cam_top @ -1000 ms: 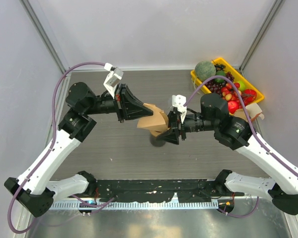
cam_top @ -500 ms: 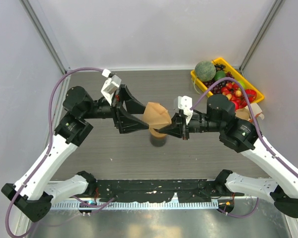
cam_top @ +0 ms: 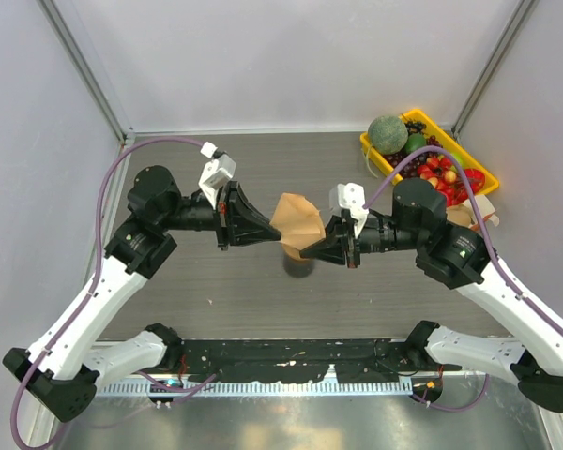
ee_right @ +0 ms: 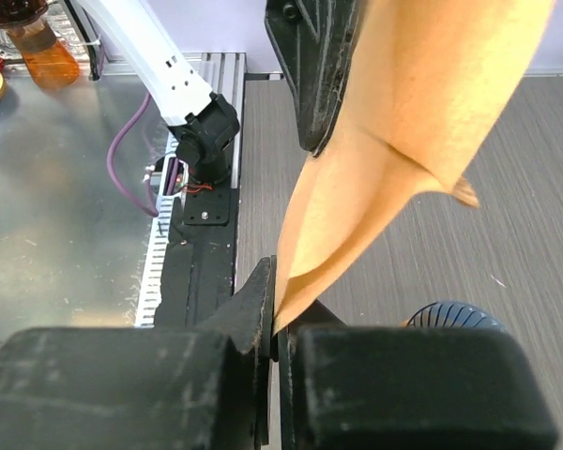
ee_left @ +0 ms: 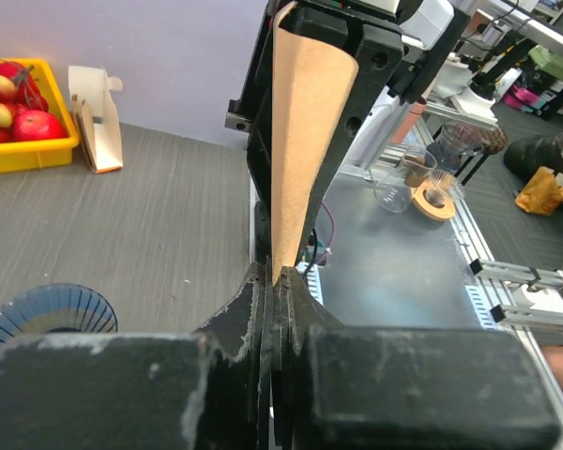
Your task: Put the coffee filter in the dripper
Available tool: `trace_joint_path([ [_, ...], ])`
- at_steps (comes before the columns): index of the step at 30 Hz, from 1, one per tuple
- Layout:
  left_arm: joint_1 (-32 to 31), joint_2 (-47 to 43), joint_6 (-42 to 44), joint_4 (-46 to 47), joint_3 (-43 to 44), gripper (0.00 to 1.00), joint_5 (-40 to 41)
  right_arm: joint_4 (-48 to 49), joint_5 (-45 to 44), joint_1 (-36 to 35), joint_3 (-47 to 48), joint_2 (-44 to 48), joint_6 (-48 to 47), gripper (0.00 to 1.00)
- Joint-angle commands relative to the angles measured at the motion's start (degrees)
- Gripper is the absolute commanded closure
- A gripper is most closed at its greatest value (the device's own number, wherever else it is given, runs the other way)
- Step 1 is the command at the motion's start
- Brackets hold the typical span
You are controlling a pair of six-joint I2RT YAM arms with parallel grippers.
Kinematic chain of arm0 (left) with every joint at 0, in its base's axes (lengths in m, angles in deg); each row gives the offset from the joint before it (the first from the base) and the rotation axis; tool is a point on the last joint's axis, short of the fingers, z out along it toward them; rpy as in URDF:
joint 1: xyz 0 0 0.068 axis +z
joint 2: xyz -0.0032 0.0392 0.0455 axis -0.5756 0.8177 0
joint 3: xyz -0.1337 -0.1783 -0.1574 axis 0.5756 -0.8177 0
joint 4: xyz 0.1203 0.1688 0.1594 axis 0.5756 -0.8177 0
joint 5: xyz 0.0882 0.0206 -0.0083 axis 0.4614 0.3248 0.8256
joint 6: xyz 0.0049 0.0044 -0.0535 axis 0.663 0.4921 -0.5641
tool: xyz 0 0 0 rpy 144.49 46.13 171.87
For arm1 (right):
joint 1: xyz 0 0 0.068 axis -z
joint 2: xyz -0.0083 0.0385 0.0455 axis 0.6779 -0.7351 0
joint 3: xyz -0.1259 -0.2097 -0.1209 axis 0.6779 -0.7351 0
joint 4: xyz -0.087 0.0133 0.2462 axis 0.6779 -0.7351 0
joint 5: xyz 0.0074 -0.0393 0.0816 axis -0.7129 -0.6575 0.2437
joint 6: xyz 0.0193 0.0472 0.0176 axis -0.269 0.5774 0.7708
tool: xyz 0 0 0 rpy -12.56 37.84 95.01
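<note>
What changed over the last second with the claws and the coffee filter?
The right claw closed on the coffee filter. The left claw let go, opened, then pinched its other edge again, so both hold it. The dripper stayed put underneath.

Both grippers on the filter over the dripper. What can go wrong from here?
1. The left gripper and right gripper both pinch the thin filter by its edges; pulling apart could tear it.
2. The filter looks barely opened, so it may not seat in the dripper, which nothing steadies.
</note>
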Motion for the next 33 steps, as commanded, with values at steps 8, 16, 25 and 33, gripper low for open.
trace_joint_path([
  [8, -0.03, -1.29, 13.92, -11.11, 2.01, 1.0, -4.21, -9.53, -0.47, 1.34, 10.33, 0.42, 0.66, 0.22],
  [16, -0.12, -1.55, 21.95, -18.61, 2.54, 1.0, -5.88, -9.89, -4.78, 4.6, 14.47, 3.06, 0.92, 0.44],
  [25, -1.26, -0.94, 21.51, -18.44, 3.68, 1.0, -4.83, -4.79, -4.0, 4.77, 12.19, 0.61, 5.04, 0.44],
  [33, -1.97, -0.41, 21.25, -18.17, 4.38, 0.99, -4.04, -4.09, -1.62, 4.69, 10.08, -1.86, 4.35, 0.51],
])
